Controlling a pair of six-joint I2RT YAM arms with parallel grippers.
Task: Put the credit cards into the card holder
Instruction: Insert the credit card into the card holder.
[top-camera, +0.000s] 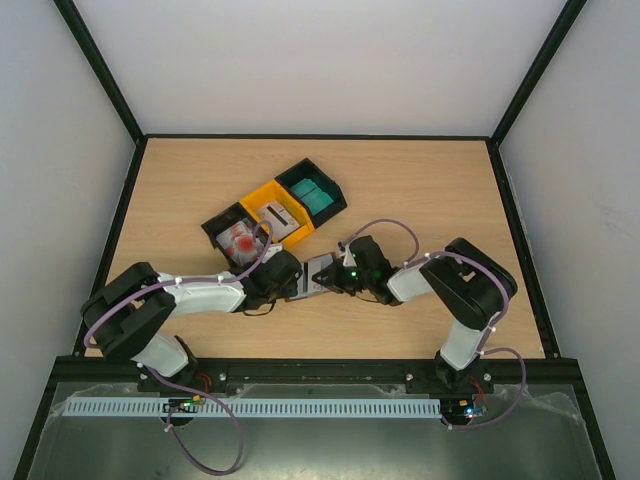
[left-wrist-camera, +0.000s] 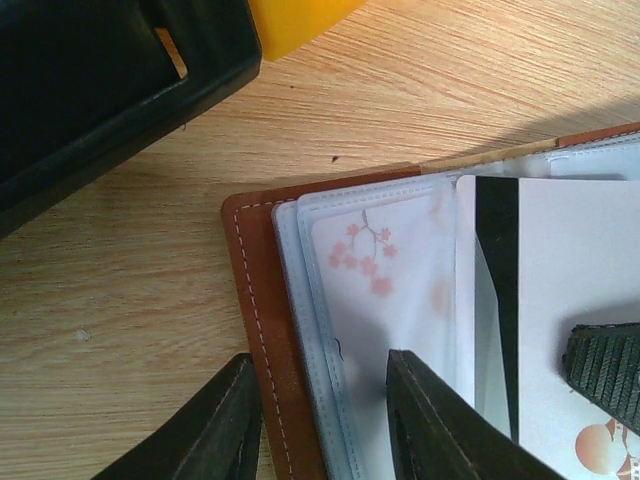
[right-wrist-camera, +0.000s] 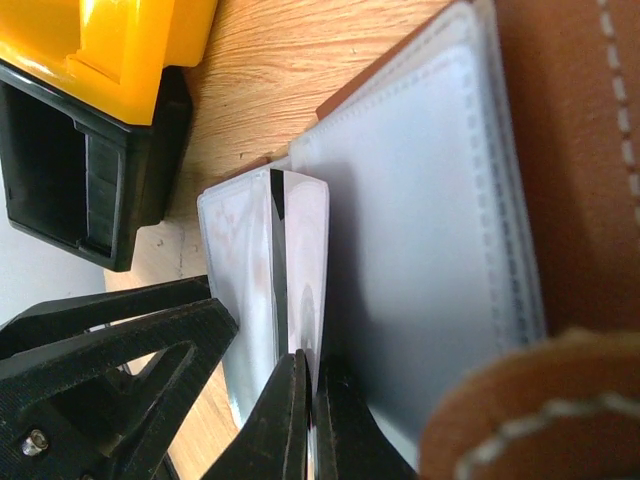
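The card holder (left-wrist-camera: 262, 300) lies open on the table (top-camera: 420, 190), between the two grippers where they meet. Its clear sleeves (left-wrist-camera: 390, 290) are fanned out over the brown cover. The right gripper (right-wrist-camera: 310, 372) has its fingers pressed together on the lower edge of a white credit card (left-wrist-camera: 570, 280) with a black stripe. The card stands among the sleeves just ahead of that gripper's tips. The left gripper (left-wrist-camera: 322, 358) has its jaws apart astride the holder's stitched edge, one finger over bare wood and the other over the sleeves. Whether they press on it I cannot tell.

Beyond the left gripper's tips, up and to its left, are a black bin (left-wrist-camera: 100, 80) and the corner of a yellow bin (left-wrist-camera: 300, 20), both near the holder but not touching it. From above, three bins sit in a row beyond both grippers, holding red-marked cards (top-camera: 240, 240), grey cards (top-camera: 278, 215) and teal cards (top-camera: 315, 197).

In the right wrist view a blurred brown flap of the holder covers the lower right corner. How far the card sits inside a sleeve is hard to make out. From above, the arms hide most of the holder.
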